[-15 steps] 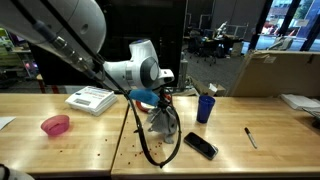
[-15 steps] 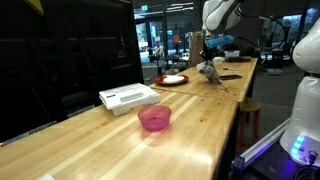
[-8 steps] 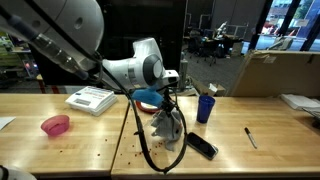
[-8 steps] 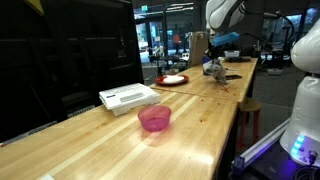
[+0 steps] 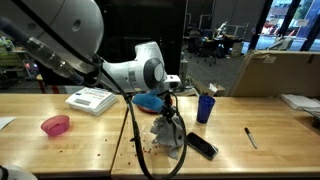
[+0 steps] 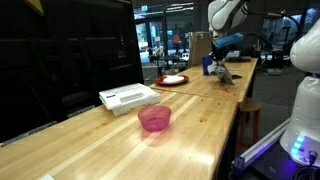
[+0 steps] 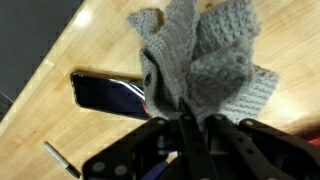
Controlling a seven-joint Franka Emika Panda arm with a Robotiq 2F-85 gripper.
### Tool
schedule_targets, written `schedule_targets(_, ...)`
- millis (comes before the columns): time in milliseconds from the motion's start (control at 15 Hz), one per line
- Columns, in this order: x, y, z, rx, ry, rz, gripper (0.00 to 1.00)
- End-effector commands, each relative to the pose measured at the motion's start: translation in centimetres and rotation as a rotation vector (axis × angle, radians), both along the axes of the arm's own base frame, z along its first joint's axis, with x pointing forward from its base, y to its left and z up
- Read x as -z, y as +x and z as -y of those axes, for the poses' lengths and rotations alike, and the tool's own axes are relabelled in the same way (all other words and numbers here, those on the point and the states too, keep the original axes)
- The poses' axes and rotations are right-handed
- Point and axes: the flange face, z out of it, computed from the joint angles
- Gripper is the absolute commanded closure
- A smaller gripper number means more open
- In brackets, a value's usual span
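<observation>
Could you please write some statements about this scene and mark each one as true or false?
1. The gripper is shut on a grey knitted cloth. True.
2. A black phone lies flat on the wooden table, close to the cloth. True.
3. The pink bowl stands right beside the phone. False: it is far from the phone, along the table past the white box.
4. The blue cup lies on its side. False: it stands upright.
5. A pen lies on the table, apart from the phone. True.
</observation>
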Motion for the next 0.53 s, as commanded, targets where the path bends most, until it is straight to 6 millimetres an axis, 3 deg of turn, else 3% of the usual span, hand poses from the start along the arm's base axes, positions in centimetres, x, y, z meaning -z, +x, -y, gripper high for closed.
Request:
schedule_targets(0,1.0,-1.8,0.4,0.039,-0.021,-0.030,0.98)
schedule_targets(467,3.6,-3.6,1.3,0.089,-0.003,-0.078,0.98)
